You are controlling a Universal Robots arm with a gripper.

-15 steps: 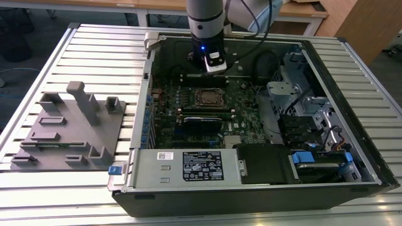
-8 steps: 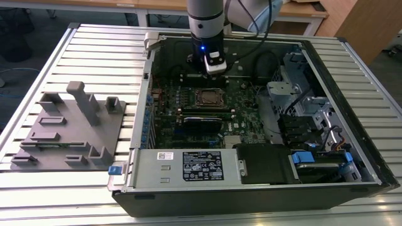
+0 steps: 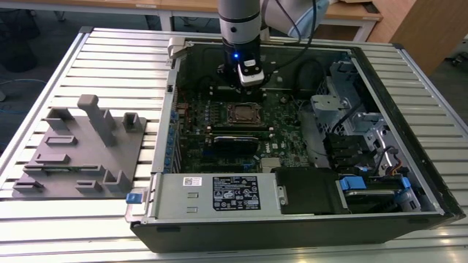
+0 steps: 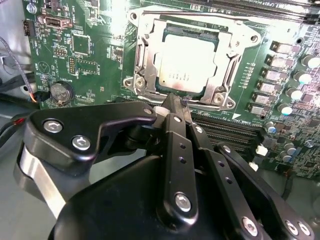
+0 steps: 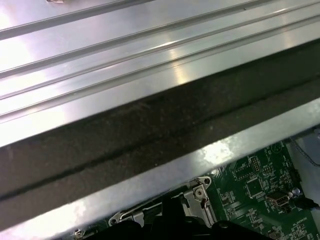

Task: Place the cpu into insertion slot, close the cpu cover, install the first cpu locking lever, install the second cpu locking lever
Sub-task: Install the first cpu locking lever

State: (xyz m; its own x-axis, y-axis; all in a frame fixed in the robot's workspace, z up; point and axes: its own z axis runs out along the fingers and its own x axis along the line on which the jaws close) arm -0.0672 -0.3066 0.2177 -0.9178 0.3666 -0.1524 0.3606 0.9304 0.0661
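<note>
1. The cpu [image 4: 186,62] is seen already seated in the insertion slot [image 4: 176,31], its pale metal top lying flat and square within the silvery rim in the second wrist view
2. In the exterior view the insertion slot [image 3: 241,113] is found on the green motherboard [image 3: 289,131] inside the open computer case [image 3: 409,71], which lies on the slatted counter [image 3: 109,55], nearer the counter's far edge than its near one
3. The cpu cover [image 4: 227,47] appears to be lowered around the chip, its frame bordering the chip's top; whether it is fully pressed down cannot be told
4. The two locking levers cannot be made out with confidence, so their installation is judged not confirmed and probably left to do
5. The pincer [image 4: 172,102] is held just beside the socket's edge, its black fingers [image 4: 176,131] pressed together at the tip with nothing pinched between them
6. A grey fixture tray [image 3: 73,159] rests on the counter beside the case, toward the exterior view's left
</note>
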